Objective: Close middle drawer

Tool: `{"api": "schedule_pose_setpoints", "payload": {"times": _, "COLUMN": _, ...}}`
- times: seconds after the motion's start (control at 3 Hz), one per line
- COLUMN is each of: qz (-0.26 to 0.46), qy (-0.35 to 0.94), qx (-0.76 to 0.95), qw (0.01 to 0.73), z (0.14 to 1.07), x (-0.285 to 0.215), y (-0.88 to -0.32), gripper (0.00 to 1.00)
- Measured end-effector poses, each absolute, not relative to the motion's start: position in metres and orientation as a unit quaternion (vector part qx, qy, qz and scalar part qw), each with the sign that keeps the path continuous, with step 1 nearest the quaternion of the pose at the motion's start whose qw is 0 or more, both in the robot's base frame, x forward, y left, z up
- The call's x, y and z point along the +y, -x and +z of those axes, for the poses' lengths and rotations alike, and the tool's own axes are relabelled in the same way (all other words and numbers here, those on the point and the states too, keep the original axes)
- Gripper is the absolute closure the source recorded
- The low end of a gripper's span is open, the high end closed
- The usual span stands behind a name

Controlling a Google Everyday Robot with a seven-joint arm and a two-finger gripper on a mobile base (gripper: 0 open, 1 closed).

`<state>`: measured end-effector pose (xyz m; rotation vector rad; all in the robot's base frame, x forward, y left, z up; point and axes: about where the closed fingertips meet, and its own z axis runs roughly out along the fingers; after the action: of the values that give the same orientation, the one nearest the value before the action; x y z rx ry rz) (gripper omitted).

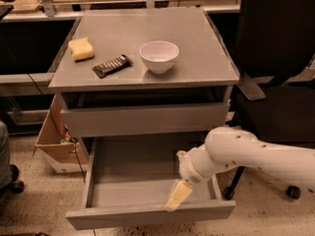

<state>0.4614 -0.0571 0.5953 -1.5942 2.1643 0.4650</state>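
The middle drawer (147, 215) of the grey cabinet is pulled far out, and its bare grey inside is empty. Above it is the taller top drawer front (145, 119), which stands slightly out from the cabinet. My white arm (246, 156) reaches in from the right. My gripper (178, 194), cream coloured, hangs at the open drawer's front right, its fingertips just in front of the front panel's top edge. The lowest drawer is hidden below the open one.
On the cabinet top (197, 58) are a white bowl (159, 56), a dark snack bar (112, 65) and a yellow sponge (81, 48). A black office chair (278, 82) stands to the right. A cardboard box (56, 141) sits on the floor to the left.
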Motion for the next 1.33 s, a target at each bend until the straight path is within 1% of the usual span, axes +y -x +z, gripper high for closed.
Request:
{"api": "schedule_pose_setpoints", "payload": {"times": 0.67, "qz": 0.178, "qy": 0.565, "qx": 0.774, "qw": 0.224, "z": 0.512, "x": -0.042, "y": -0.463, "gripper": 0.00}}
{"api": "schedule_pose_setpoints", "payload": {"times": 1.33, "qz": 0.198, "qy": 0.570, "qx": 0.762, "qw": 0.236, "z": 0.442, "x": -0.023, "y": -0.484, "gripper": 0.00}}
